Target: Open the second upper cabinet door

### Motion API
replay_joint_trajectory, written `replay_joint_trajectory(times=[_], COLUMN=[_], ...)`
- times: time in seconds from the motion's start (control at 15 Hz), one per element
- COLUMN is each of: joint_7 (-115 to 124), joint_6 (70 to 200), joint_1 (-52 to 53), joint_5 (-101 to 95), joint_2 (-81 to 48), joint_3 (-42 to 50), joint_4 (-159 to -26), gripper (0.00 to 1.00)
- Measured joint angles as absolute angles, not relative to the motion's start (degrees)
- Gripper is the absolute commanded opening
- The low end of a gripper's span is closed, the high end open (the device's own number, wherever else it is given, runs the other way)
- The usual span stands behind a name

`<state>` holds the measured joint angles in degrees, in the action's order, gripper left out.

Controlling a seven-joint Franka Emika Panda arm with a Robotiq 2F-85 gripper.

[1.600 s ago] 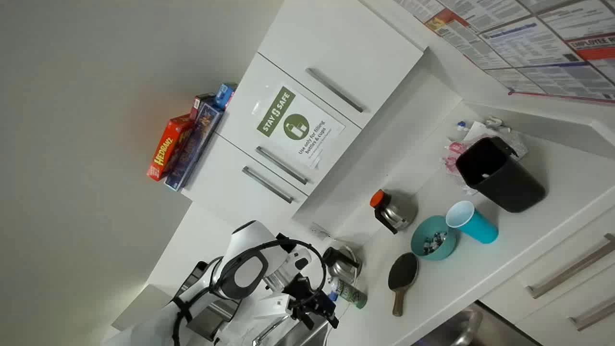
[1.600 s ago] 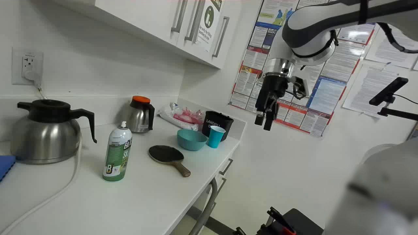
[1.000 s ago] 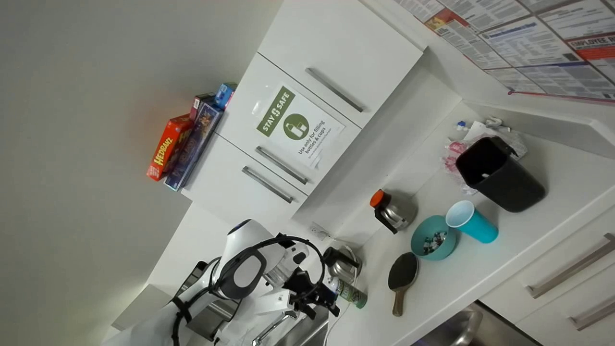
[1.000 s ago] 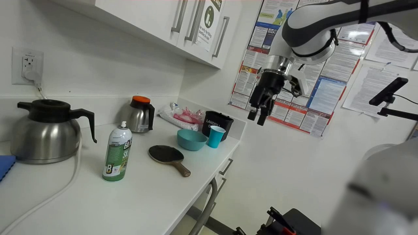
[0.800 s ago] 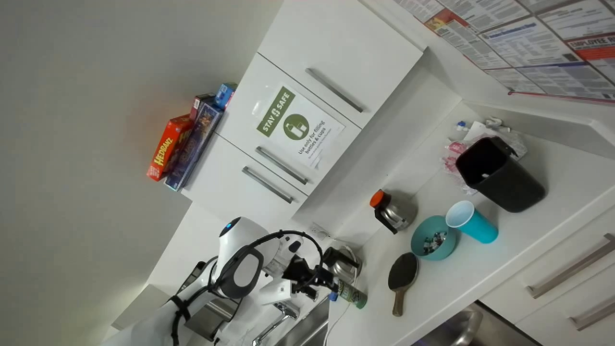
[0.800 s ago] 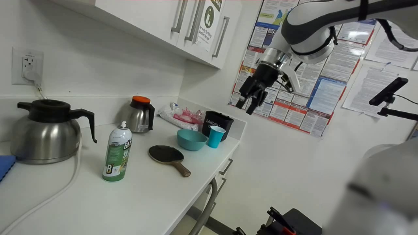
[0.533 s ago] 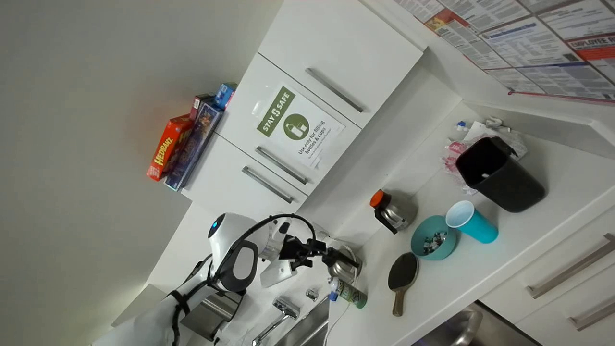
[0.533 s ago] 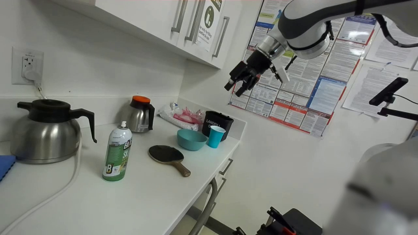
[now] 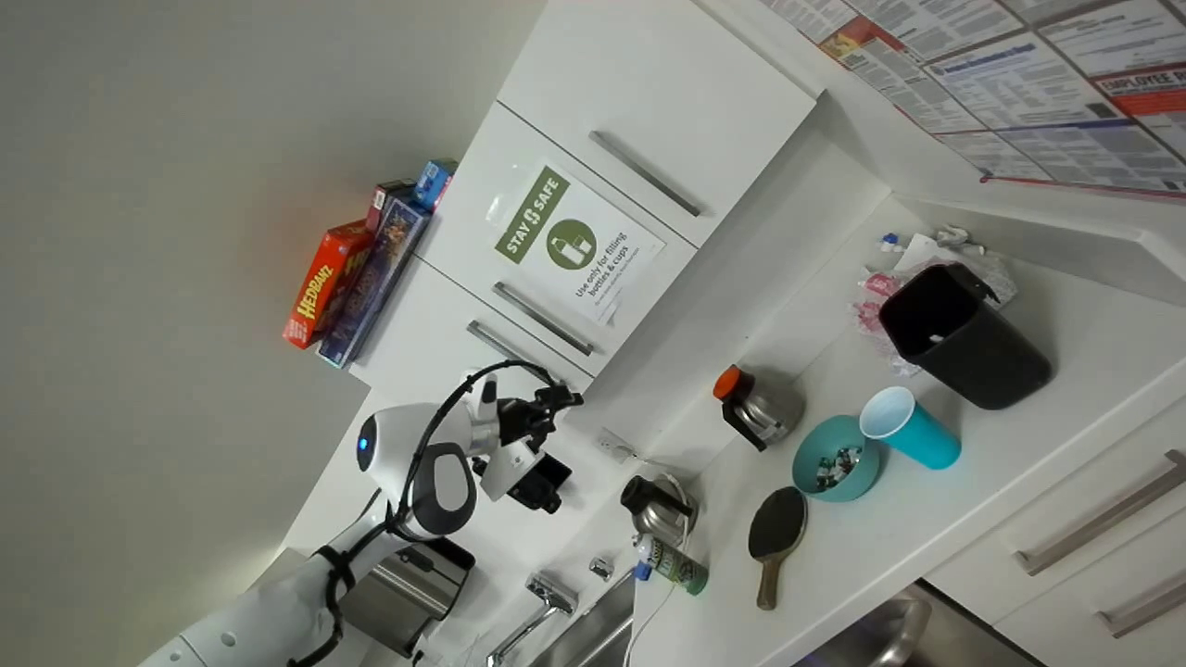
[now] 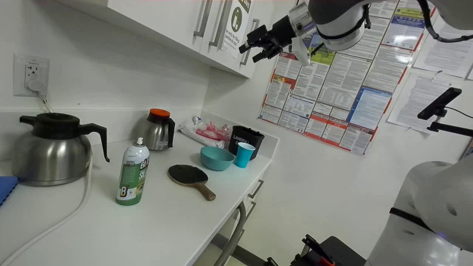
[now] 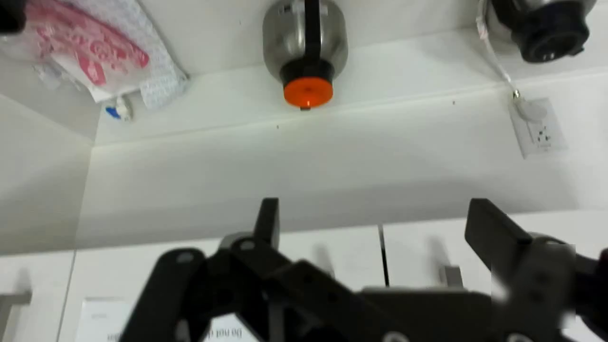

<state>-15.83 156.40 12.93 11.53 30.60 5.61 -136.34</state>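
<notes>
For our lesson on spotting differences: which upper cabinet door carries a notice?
The middle door, bearing the green-and-white notice; the flanking doors are plain white.

In an exterior view, we look down from in front of the long white counter, well apart, and face the flat white cabinet door with slim silver bar handle and green-marked paper notice. This view is rolled: what is up in reality points to ten o'clock. In an exterior view, we look from lower than the white upper cabinets, near the green-and-white spray can, along the counter toward one o'clock. The wrist view is upside down and near: the door and the black two-finger gripper lie toward six o'clock. All three views share the steel jug with orange lid.
</notes>
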Motion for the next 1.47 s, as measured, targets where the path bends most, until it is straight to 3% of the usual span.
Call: replay_joint_trajectory(times=[0.27, 1.13, 1.47], joint_7=[-15.8, -15.9, -21.9], joint_6=[168.0, 171.9, 175.4], joint_1=[17.2, 18.0, 26.7], joint_5=[11.9, 11.9, 13.9], joint_2=[29.1, 25.6, 20.6], joint_3=[6.6, 8.0, 16.2], joint_4=[-133.7, -132.1, -127.3], gripper=[1.00, 1.00, 1.00])
